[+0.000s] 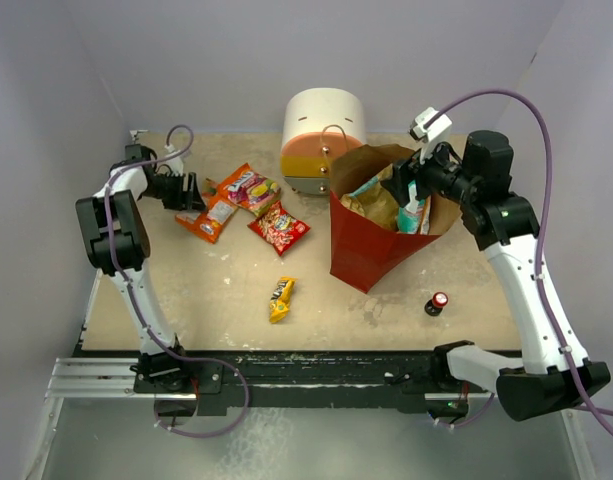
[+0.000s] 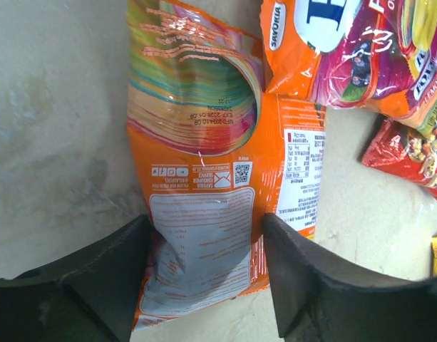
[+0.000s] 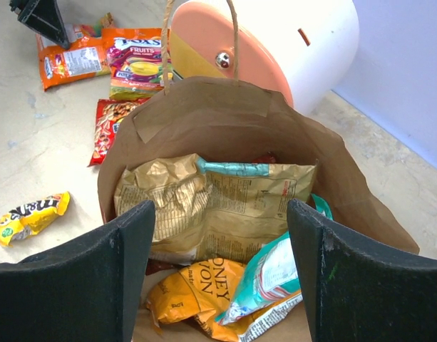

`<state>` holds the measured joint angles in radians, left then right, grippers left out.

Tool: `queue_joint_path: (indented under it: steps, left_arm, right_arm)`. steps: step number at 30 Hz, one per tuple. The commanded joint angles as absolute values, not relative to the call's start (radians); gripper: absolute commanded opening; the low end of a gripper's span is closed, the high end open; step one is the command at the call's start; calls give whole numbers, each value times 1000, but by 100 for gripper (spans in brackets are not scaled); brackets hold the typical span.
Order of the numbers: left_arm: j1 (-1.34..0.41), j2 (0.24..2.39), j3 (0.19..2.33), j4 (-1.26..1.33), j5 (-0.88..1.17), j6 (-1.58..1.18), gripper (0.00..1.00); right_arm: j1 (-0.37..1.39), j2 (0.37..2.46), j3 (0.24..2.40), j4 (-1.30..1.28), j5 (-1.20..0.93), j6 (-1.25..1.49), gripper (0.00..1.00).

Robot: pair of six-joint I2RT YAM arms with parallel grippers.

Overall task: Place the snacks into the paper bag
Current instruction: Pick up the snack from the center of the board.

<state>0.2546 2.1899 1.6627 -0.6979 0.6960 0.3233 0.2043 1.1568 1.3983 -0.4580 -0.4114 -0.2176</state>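
The left gripper (image 2: 206, 228), open around the orange packet (image 2: 204, 164) near the table's (image 1: 186, 300) far left corner, needs to squeeze, lift and carry it to the paper bag (image 1: 366, 255) nearer the right edge, where the right gripper (image 3: 219, 210) hangs open and empty.

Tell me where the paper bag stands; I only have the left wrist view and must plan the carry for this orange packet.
Observer: The paper bag stands upright to the right of your packets, just in front of a round drawer unit.
Operator: Is its mouth free?
Observer: No, the right pincer hangs open and empty right above it.
Operator: Room left inside?
Observer: Hard to judge; it already holds a tan packet, an orange packet and a teal packet.
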Motion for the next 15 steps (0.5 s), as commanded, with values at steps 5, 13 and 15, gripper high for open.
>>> queue_joint_path:
  steps: [5, 13, 15]
  left_arm:
    - [255, 2112, 1583, -727, 734, 385, 49]
    - [256, 2051, 1572, -781, 720, 436, 28]
    - [255, 2024, 1569, -801, 721, 451, 23]
  right_arm:
    - [204, 1134, 1386, -426, -454, -218, 77]
    - [204, 1152, 1386, -413, -484, -234, 77]
    - [204, 1165, 1396, -410, -497, -241, 77]
